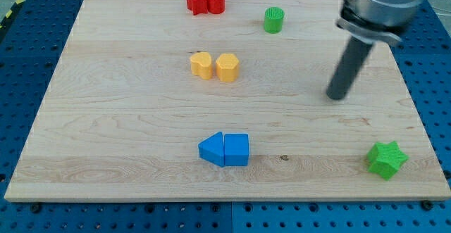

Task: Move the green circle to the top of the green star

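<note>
Taking the green circle [273, 20] as landmark and reading from the view's left: two red blocks [205, 1] touch each other just to its left at the wooden surface's [127, 120] top edge, two yellow blocks [214, 67] sit left and below it, and two blue blocks [225, 149] lie far below. My tip [338, 96], a bare rod serving as end effector with nothing to open or close, stands right of and below the circle, apart from it. The green star [386, 158] lies well below-right, so this looks like the approach step: the tip likely must get to the circle's upper-left side and push it toward a spot above the star.

Dark rod slanting down from view's top right, my tip [338, 96] on the board, right of centre.
</note>
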